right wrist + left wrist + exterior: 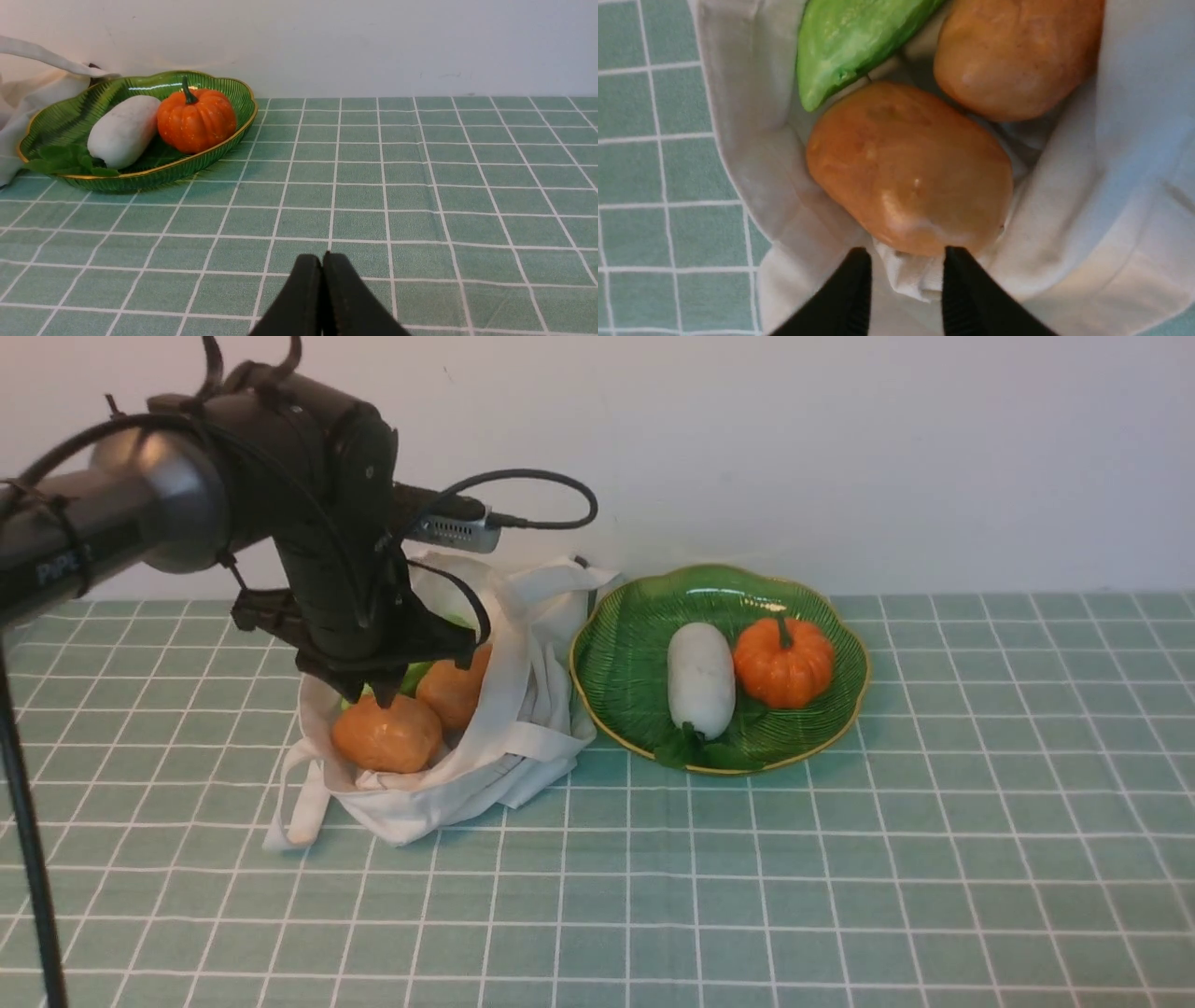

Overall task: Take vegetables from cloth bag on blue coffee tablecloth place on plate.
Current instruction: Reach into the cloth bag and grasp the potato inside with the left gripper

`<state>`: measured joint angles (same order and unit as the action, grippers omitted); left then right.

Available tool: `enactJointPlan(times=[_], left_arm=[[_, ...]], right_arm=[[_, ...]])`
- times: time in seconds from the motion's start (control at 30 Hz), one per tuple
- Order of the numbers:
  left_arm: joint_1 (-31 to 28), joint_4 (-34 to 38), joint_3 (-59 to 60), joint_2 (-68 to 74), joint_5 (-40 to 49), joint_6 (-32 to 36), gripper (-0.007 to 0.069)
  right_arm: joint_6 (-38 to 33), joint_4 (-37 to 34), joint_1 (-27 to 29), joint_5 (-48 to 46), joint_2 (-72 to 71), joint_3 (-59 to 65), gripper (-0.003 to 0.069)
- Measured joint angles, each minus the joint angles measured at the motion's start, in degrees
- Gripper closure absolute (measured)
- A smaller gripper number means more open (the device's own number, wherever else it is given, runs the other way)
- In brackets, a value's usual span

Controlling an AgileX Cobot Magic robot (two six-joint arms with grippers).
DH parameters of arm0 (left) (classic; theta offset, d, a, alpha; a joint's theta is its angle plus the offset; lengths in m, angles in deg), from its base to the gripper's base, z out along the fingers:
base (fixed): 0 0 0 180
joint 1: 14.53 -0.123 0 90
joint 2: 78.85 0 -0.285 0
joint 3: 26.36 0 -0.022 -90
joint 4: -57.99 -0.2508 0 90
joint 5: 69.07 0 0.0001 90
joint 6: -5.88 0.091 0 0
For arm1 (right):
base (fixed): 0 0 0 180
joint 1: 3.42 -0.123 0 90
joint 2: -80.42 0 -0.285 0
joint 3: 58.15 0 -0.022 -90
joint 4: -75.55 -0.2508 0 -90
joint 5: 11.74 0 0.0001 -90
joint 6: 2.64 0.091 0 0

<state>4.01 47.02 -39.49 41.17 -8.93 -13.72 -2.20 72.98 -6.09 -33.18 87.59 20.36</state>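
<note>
The off-white cloth bag (523, 709) lies open on the teal checked tablecloth (840, 849). Inside it are two tan-orange potatoes, the nearer one (908, 168) and a second (1013, 56), beside a light green cucumber (845, 42). My left arm (327, 569) hangs over the bag mouth. My left gripper (906, 252) is open, its tips just short of the nearer potato (387, 735), with a fold of bag cloth between them. My right gripper (322, 254) is shut and empty, low over the cloth, right of the dark green plate (70, 121).
The plate (635, 625) sits right of the bag and holds a white radish (700, 679) and an orange pumpkin (782, 661). A white wall runs along the back of the table. A black cable hangs at the far left.
</note>
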Motion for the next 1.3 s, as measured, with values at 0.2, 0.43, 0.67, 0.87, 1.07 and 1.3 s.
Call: enactJointPlan(times=[0.2,0.43,0.67,0.87,1.07,1.3], left_arm=[[-0.4,-0.6,0.0,2.5,-1.1,-13.7,0.0069],[-1.2,-1.5,0.0,2.5,-2.6,-24.9,-0.0036],[-1.3,-1.6,0.0,3.1,-7.6,-32.2,0.0031],[-1.3,-1.7,0.0,5.2,-7.9,-37.0,0.0064],[-1.3,-1.9,0.0,7.6,-7.9,-40.8,0.0073],[-1.2,-1.9,-0.5,8.7,-7.9,-40.0,0.0104]], right_arm=[[0.0,0.0,0.0,0.0,0.0,0.0,0.0675],[0.0,0.0,0.0,0.0,0.0,0.0,0.0675],[0.0,0.0,0.0,0.0,0.0,0.0,0.0675],[0.0,0.0,0.0,0.0,0.0,0.0,0.0675],[0.0,0.0,0.0,0.0,0.0,0.0,0.0675],[0.0,0.0,0.0,0.0,0.0,0.0,0.0675]])
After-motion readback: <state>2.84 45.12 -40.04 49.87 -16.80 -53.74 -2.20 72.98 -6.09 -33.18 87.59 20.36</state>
